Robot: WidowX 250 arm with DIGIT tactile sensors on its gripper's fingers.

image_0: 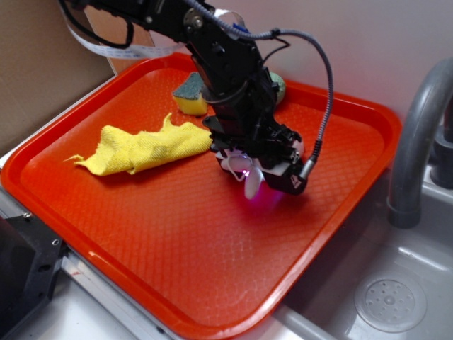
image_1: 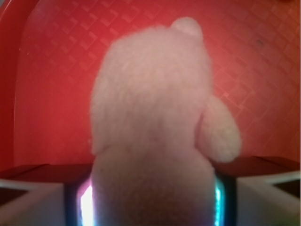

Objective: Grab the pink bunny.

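Observation:
The pink bunny [image_1: 150,117] fills the wrist view, a pale pink fuzzy plush squeezed between my two jaws, with one small limb [image_1: 220,132] sticking out to the right. In the exterior view my gripper [image_0: 248,173] is shut on the bunny [image_0: 249,180] near the middle of the red tray [image_0: 177,248]. Only its pale ears or limbs show below the fingers, lit by a pink glow. I cannot tell whether it is touching the tray or just above it.
A crumpled yellow cloth [image_0: 145,149] lies left of the gripper. A yellow and green sponge [image_0: 191,94] and a mint green ball [image_0: 277,85] sit at the tray's back, partly behind the arm. A grey faucet [image_0: 417,134] and sink [image_0: 389,297] are to the right.

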